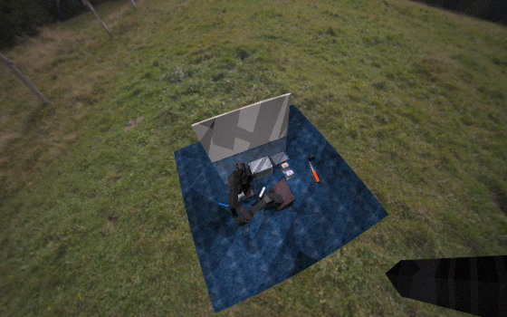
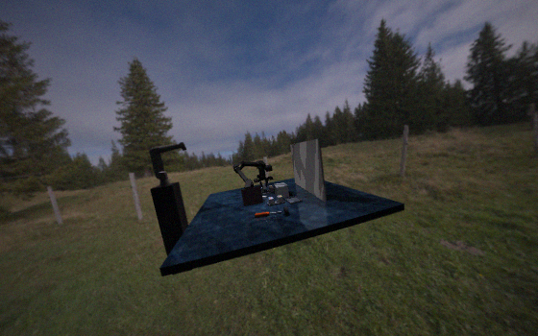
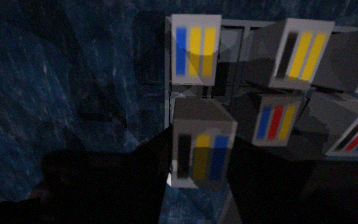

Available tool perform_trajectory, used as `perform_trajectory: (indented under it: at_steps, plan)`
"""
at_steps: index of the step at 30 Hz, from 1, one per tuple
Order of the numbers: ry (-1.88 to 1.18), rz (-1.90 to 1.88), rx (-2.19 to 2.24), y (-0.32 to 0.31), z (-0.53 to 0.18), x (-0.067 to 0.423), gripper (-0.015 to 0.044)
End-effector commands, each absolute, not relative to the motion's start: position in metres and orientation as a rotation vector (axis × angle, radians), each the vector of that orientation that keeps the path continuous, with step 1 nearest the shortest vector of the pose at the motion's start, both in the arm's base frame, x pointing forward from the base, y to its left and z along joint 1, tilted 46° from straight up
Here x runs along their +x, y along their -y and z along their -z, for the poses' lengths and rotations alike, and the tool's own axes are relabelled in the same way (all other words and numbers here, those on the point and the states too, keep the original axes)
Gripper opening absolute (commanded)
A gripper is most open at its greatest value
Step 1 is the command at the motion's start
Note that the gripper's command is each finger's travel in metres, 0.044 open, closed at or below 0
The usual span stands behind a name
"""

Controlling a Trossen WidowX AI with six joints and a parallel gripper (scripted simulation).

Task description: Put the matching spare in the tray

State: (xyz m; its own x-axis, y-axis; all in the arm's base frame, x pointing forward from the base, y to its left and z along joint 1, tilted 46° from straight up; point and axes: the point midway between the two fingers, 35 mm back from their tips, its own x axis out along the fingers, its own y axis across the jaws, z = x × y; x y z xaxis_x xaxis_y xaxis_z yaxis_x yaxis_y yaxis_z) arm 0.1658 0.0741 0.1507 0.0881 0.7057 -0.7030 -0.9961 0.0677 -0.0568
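Note:
In the wrist view my gripper is shut on a grey block spare with black, yellow and blue stripes. It is at the near left corner of the grey rack; I cannot tell whether it is clear of the rack. Other spares stand there: blue-yellow-yellow, black-yellow-yellow, blue-red-yellow, and one at the right edge, partly cut off. A flat grey tray lies near the upright panel. The mounted unit and its code cannot be made out.
A pale grey box stands beside the tray. Two small light blocks sit near it. An orange-handled tool lies farther out. The upright panel stands behind.

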Motion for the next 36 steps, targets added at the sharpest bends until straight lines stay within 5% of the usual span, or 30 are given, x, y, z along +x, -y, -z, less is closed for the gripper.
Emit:
perform_trajectory:
  at_steps: [1, 19, 36]
  plan:
    - [-0.582, -1.396, -0.625, -0.062, -0.163, 0.165, 0.0000]
    - [-0.588, -1.388, -0.611, -0.045, -0.176, 0.165, 0.0000]
    - [-0.674, -1.302, -0.602, 0.013, -0.160, 0.215, 0.0000]
